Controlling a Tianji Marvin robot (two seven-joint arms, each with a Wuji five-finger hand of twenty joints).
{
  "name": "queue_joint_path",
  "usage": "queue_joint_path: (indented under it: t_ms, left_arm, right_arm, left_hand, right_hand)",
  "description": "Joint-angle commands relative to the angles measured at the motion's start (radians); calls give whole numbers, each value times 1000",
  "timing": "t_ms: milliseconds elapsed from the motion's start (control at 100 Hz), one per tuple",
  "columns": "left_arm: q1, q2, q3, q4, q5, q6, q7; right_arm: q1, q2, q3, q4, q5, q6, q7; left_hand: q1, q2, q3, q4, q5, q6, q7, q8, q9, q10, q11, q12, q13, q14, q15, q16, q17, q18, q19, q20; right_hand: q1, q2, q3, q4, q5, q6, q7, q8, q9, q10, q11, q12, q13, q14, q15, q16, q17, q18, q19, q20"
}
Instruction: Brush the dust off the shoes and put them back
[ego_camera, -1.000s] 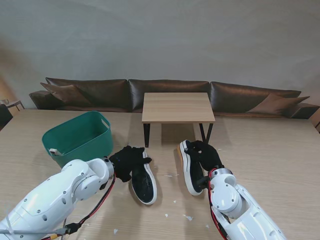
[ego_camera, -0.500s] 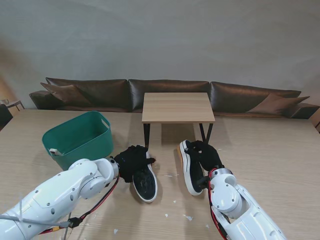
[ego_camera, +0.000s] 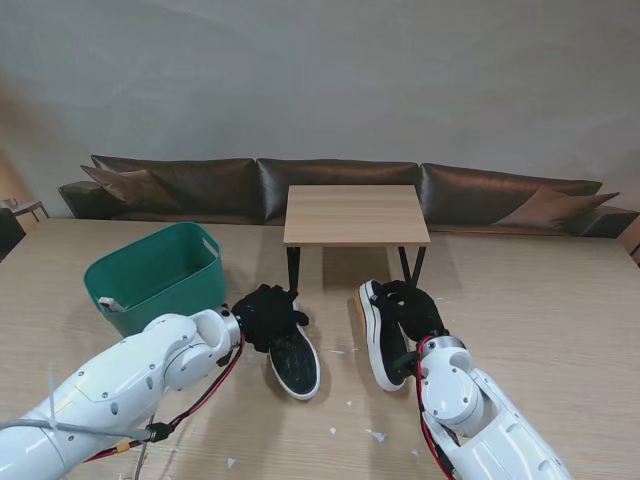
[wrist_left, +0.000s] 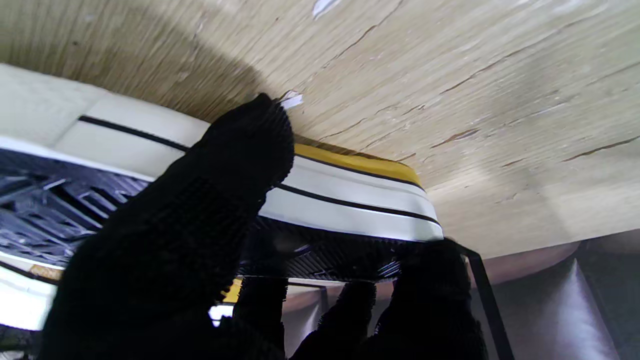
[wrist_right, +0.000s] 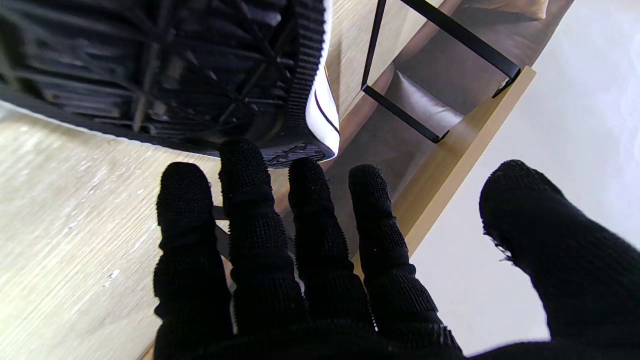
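Two gloved hands at upturned shoes on the desk.
Left hand (ego_camera: 266, 313) clasps the far end of the left shoe (ego_camera: 293, 362), sole up; right hand (ego_camera: 412, 308), fingers spread and empty, lies against the right shoe (ego_camera: 385, 342); green basket (ego_camera: 155, 272) farther left.

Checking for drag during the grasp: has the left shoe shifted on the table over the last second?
Yes. The left shoe, held by the left hand, slid slightly right and farther from me, away from the green basket.
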Motion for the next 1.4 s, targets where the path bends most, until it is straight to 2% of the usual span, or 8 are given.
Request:
queue_joint_path:
  t_ms: [0,190,310,440,490,620,720,1390]
  left_arm:
    - [63,7,19,46,-23,-5,-73]
    - [78,2,9,43,-62,4,-86]
    - [55,9,50,47,-66,12,-129]
    - [6,6,128,81,-95,20,-135]
    - [-21,4,168,99,-105,18,-133]
    - [-77,-22,258,175,-161,13,-82]
    - [-84,-45,271,216,-195,10,-38]
    - [262,-9,-233,-115,-26,38,-43]
  right_arm:
    - [0,-7,-2,0,2,-5,8]
    - [1,-8,-2,1,3,-7,6]
    - [0,-7,-1,1,3,-7,9]
    - [0,-7,-1,1,4,-6,10]
    - [0,-7,-1,0,5,-5,10]
    - [-1,-7,0,0,5,-6,11]
    - [0,-7,-1,1,5,-7,8]
    - [-22,-4,22,-34,8,-4,12]
  left_hand:
    - [66,136,54,-1,285,15,979,112,614,-167,485,304,323,-74,629,101,83,-20,119,22]
    - [88,114,61,2,273,25,936,80,728,-181,412,285,425,-81,600,79,158,9,135,20]
    - [-28,127,142,4,207,41,558,-8,579,-179,462,53,350,-112,478,21,82,-1,47,-18]
    - [-77,137,152,9,209,20,504,0,510,-190,489,-116,254,-104,502,57,9,-29,56,-4]
    - [-68,125,129,-13,225,1,532,17,513,-200,520,-94,248,-108,565,103,-1,-44,93,24]
    - [4,102,42,-15,289,-36,812,57,692,-234,477,301,338,-129,769,218,60,-57,219,102]
    - [88,155,49,8,332,-6,946,44,814,-232,481,328,474,-104,801,241,168,-31,280,103]
    - [112,113,154,7,342,69,1035,-65,859,-163,495,350,647,-37,676,306,341,36,251,16]
  right_hand:
    - [7,24,15,19,10,5,12,-6,8,22,13,-4,37,1,-6,5,-194,25,37,-19]
    - [7,24,15,19,9,5,12,-6,8,21,12,-4,37,2,-6,5,-194,26,37,-18]
    - [6,25,15,19,8,5,12,-6,7,22,12,-4,38,2,-6,5,-193,25,37,-18]
    - [7,24,15,19,7,5,12,-6,9,21,13,-4,37,1,-6,5,-193,25,37,-18]
    - [8,24,16,19,7,4,12,-6,7,22,12,-4,37,3,-6,5,-193,24,37,-18]
    - [7,25,15,19,6,5,12,-7,7,22,12,-4,38,3,-6,6,-193,25,37,-18]
    - [8,25,15,19,6,4,13,-7,8,23,12,-4,38,3,-6,6,-194,26,36,-18]
    - [6,28,15,19,4,4,13,-7,8,22,11,-4,38,4,-6,6,-194,27,33,-17]
